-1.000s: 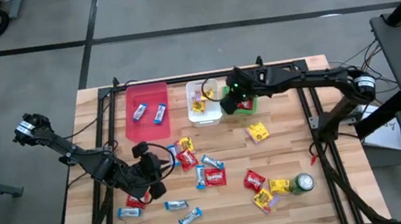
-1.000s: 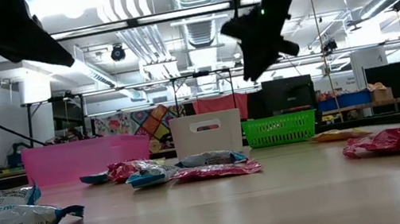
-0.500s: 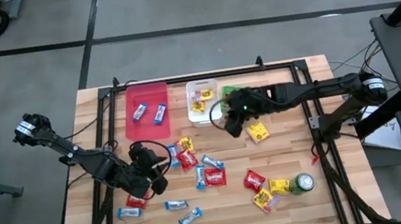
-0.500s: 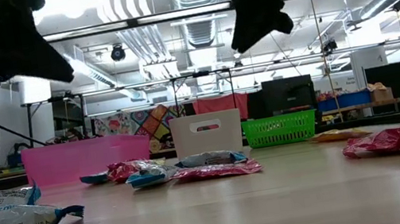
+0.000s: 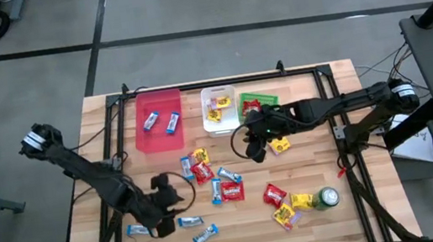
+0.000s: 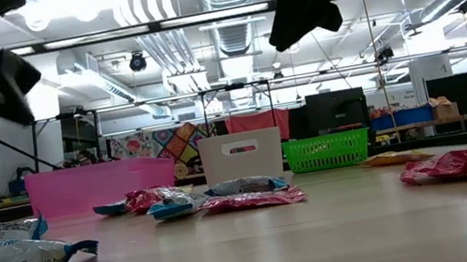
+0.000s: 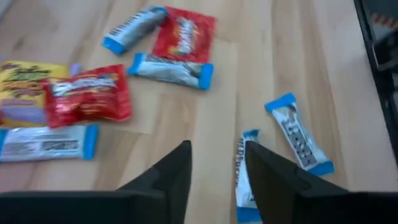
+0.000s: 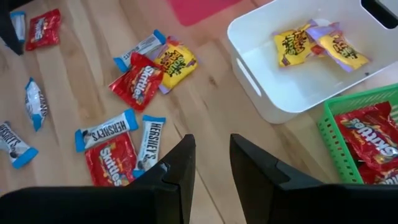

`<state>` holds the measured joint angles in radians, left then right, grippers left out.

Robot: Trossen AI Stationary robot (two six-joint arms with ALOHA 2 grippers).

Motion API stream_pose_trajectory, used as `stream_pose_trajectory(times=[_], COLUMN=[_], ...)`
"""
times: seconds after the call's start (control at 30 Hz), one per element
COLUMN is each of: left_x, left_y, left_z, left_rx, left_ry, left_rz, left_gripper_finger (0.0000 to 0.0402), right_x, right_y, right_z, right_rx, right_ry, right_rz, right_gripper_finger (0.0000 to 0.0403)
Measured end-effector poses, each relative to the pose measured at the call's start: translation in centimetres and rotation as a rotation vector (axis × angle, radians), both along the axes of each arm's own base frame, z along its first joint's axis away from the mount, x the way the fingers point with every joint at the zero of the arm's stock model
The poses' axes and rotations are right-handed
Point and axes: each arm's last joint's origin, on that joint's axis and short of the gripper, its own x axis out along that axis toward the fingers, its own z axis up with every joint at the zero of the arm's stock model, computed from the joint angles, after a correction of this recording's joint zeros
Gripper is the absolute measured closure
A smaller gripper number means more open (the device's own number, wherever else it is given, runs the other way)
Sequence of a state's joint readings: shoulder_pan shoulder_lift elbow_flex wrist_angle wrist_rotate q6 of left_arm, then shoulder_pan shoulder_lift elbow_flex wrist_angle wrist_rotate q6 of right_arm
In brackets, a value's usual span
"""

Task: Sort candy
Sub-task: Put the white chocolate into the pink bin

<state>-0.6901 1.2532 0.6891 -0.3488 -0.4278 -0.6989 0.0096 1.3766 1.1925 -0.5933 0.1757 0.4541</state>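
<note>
We look down on a wooden table (image 5: 309, 172) with candy spread over its middle and lower part. Near the top of the high view stand three bins in a row. The pink bin (image 5: 158, 119) on the left holds two blue-and-silver bars (image 5: 161, 122). The white bin (image 5: 219, 109) in the middle holds yellow packets (image 8: 317, 43). The green bin (image 5: 258, 101) on the right holds a red packet (image 8: 367, 127).

The left gripper (image 5: 164, 216) is low in the lower left of the high view, over loose blue bars. In the left wrist view its fingers (image 7: 171, 168) are spread apart with nothing between them, and a blue bar (image 7: 245, 174) lies on the wood just past them. Another blue bar (image 7: 296, 132) lies close by.

The right gripper (image 5: 255, 139) reaches in from the right side and sits just below the white and green bins, beside a yellow packet (image 5: 278, 142). In the right wrist view its fingers (image 8: 180, 165) are parted and hold nothing. Bare wood shows between them.

More red packets (image 5: 232, 191) and yellow packets lie in the middle of the table. A round green can (image 5: 326, 199) stands in the lower right, next to a yellow packet (image 5: 301, 201).
</note>
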Motion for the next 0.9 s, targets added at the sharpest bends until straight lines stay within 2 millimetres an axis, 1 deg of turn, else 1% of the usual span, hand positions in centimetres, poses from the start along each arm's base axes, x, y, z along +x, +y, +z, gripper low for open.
stream_pose_trajectory(times=[0.13, 0.27, 0.4, 0.63, 0.8, 0.9], left_x=[0.5, 0.9, 1.4, 2.0, 2.0, 2.1], left_y=[-1.3, -2.4, -3.1, -3.8, -4.1, -4.2], left_z=[-2.1, -3.9, -4.7, -6.1, -7.3, -7.5], left_rx=[0.055, 0.089, 0.087, 0.033, -0.019, -0.027], left_ry=[0.045, 0.083, 0.098, 0.111, 0.183, 0.192], left_rz=[-0.038, -0.057, -0.045, -0.046, -0.047, -0.044], left_gripper_finger=[0.0212, 0.0189, 0.019, 0.0208, 0.0212, 0.0214], right_x=[0.0, 0.0, 0.0, 0.0, 0.0, 0.0], right_y=[0.0, 0.0, 0.0, 0.0, 0.0, 0.0], right_z=[0.0, -0.1, -0.1, -0.1, -0.1, -0.2], right_rx=[0.001, 0.001, 0.001, 0.001, 0.001, 0.001], right_ry=[0.001, 0.003, 0.003, 0.004, 0.004, 0.005], right_rz=[0.0, 0.0, 0.0, 0.0, 0.0, 0.0], right_gripper_finger=[0.031, 0.031, 0.031, 0.031, 0.031, 0.031])
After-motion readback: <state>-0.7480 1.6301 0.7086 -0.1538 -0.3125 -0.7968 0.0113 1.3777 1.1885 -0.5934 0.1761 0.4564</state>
